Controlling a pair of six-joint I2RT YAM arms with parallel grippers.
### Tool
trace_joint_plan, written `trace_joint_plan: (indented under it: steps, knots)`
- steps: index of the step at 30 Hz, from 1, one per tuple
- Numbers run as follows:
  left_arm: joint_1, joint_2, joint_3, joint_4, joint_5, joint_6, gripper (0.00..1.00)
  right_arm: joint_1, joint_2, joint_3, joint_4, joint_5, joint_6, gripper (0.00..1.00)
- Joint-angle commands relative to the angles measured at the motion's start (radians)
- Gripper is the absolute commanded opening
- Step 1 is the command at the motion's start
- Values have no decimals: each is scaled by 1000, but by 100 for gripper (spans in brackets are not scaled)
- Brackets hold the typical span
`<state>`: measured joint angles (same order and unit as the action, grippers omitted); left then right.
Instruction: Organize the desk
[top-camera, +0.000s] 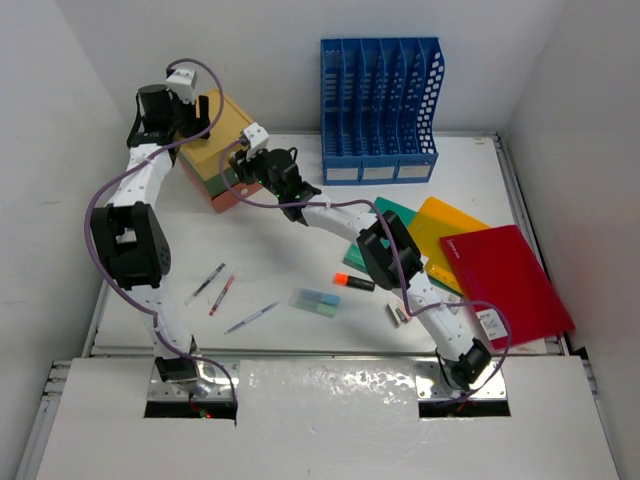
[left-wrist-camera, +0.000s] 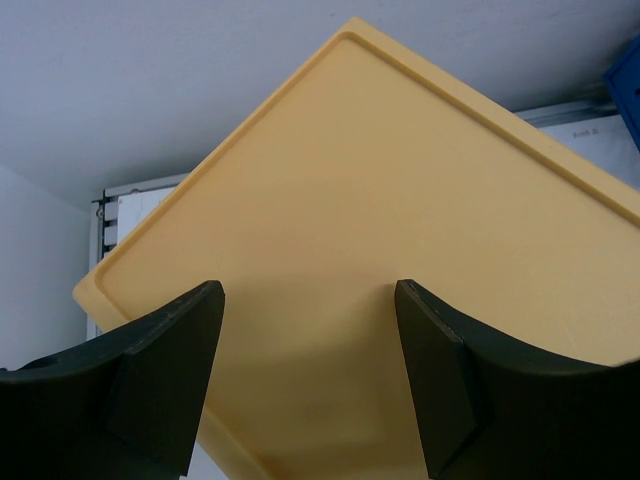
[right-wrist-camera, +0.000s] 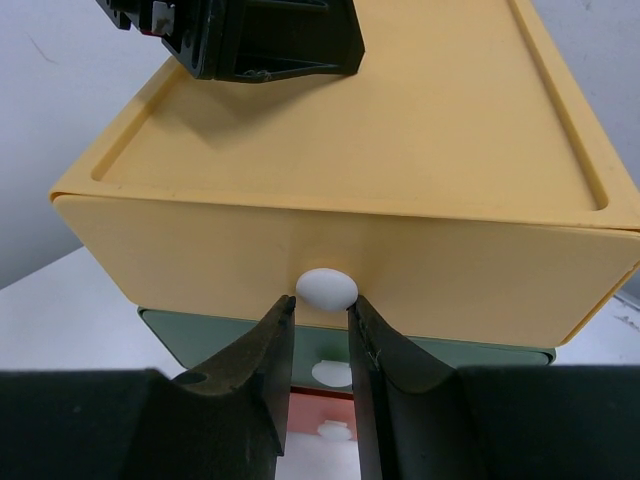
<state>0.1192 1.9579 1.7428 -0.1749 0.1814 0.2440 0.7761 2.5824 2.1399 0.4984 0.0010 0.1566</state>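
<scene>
Status at the drawer box (top-camera: 225, 150): it stands at the back-left corner of the desk (top-camera: 470, 180), whose white top spreads out ahead of both arm bases.

1. Right gripper (right-wrist-camera: 320, 302). I have it drawn narrow, the fingertips level with the lower half of the white knob (right-wrist-camera: 327, 288) on the yellow top drawer (right-wrist-camera: 450, 265). The knob sits right at the tips, one finger on each side. I cannot tell whether the pads are actually clamping it or only flanking it.

2. Left gripper (left-wrist-camera: 308, 290). Its jaws stand wide with nothing between them, over the flat yellow top of the box. Whether the fingers press on that surface is not readable from the wrist view.

3. Governing relation. The knob lies straight ahead of the right claw and a little above the tip line. The drawer front faces the claw squarely, so in my judgement the drawer's travel runs out from the box, back along the right arm's approach line. The right arm is the one placed to pull; the left sits above, where it could brace the box.

4. Loose stock. Pens (top-camera: 210, 283) lie on the desk in front of the box, well apart from it.

5. Caution. A bite this far out on the tips may slip off the knob.
</scene>
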Motion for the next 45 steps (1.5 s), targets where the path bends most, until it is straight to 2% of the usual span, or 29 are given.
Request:
trace_joint_plan:
  steps: [1, 6, 11, 14, 16, 21, 27, 31, 35, 41, 45]
  knots:
    - [5, 7, -26, -92, 9, 28, 67, 22, -31, 43, 117, -7, -19, 28]
    - [5, 10, -26, -94, 12, 29, 67, 28, -48, 29, 129, -6, -38, 33]
    - [5, 12, -25, -100, 10, 32, 67, 29, -59, 32, 129, -4, -46, 33]
    - [4, 12, -25, -101, 13, 32, 67, 29, -59, 29, 131, -4, -55, 29]
    - [4, 12, -25, -103, 15, 32, 67, 29, -62, 25, 137, 14, -61, 23]
    - [4, 16, -25, -104, 13, 37, 67, 29, -71, 23, 149, 17, -66, 21]
    - [2, 18, -25, -109, 21, 35, 67, 31, -67, 32, 155, 27, -74, 34]
    - [4, 19, -25, -109, 21, 35, 67, 31, -59, 46, 155, 30, -75, 36]
    - [4, 22, -23, -112, 23, 38, 67, 32, -59, 48, 155, 37, -78, 27]
    - [4, 24, -22, -115, 27, 38, 67, 32, -54, 43, 147, 44, -78, 23]
    - [4, 24, -22, -117, 29, 37, 67, 32, -47, 46, 138, 45, -75, 15]
